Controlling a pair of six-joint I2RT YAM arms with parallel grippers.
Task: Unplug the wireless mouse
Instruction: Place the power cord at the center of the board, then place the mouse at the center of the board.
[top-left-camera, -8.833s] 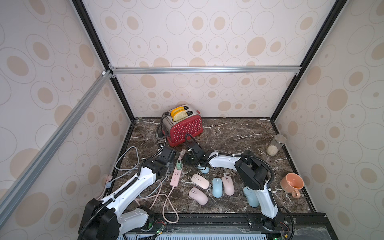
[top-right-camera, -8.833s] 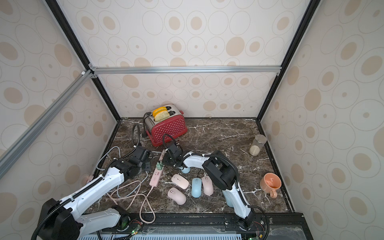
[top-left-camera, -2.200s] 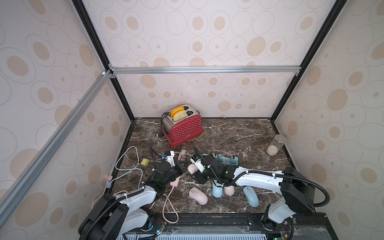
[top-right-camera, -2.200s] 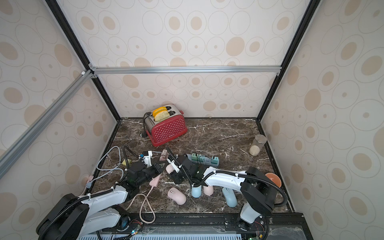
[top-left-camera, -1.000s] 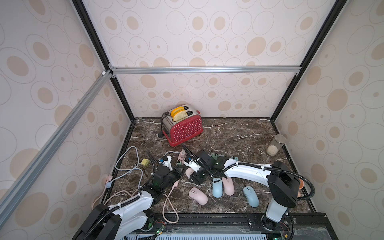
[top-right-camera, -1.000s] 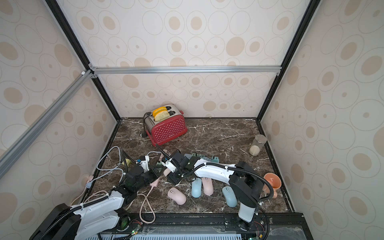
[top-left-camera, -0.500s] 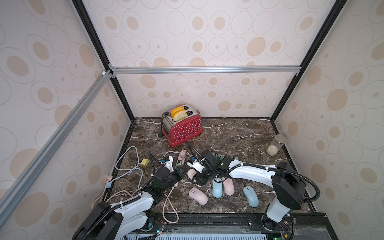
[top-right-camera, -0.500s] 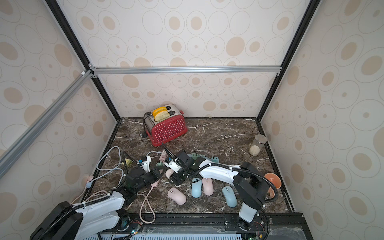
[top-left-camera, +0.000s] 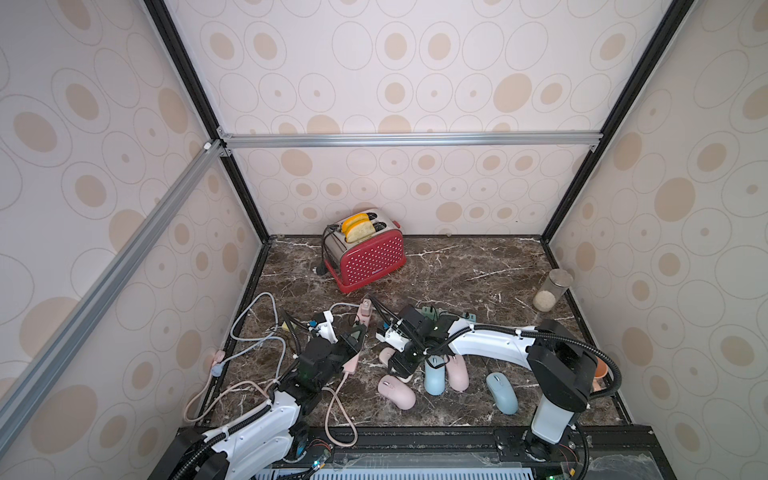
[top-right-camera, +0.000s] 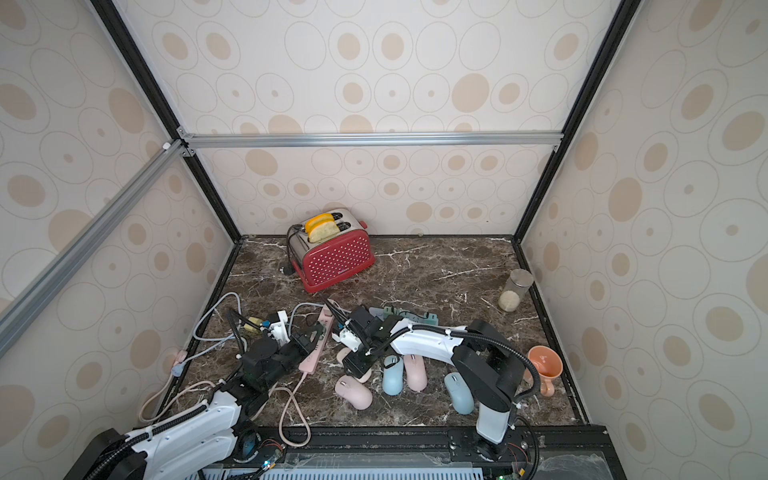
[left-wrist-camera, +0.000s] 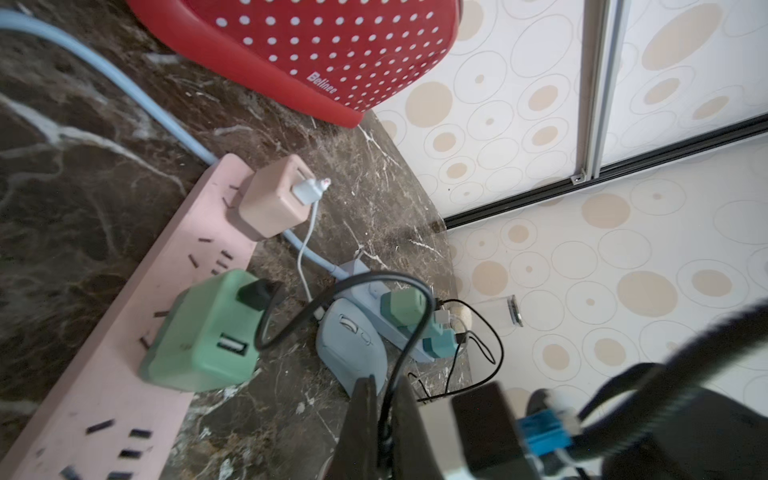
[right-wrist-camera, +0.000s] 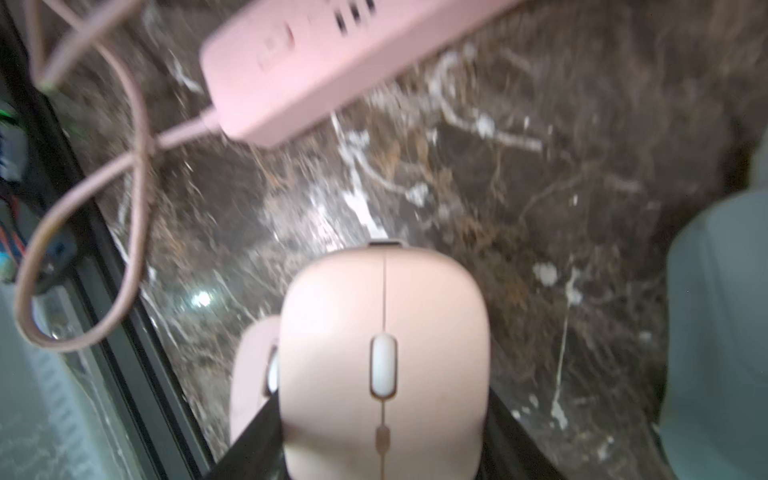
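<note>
My right end effector (right-wrist-camera: 384, 440) is clamped on the pink mouse (right-wrist-camera: 382, 332), near the front middle of the worktop (right-wrist-camera: 540, 166). Its nose points toward the end of the pink power strip (right-wrist-camera: 332, 54), apart from it. My left end effector (left-wrist-camera: 384, 419) is pinched on the black cable (left-wrist-camera: 274, 328) from the green charger (left-wrist-camera: 203, 332). A second pink mouse (right-wrist-camera: 253, 365) lies just beside. The held mouse is matte pink with a pale wheel and a dark port slot at its nose.

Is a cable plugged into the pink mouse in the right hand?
No, the right wrist view shows the pink mouse with no cable at its front end.
</note>
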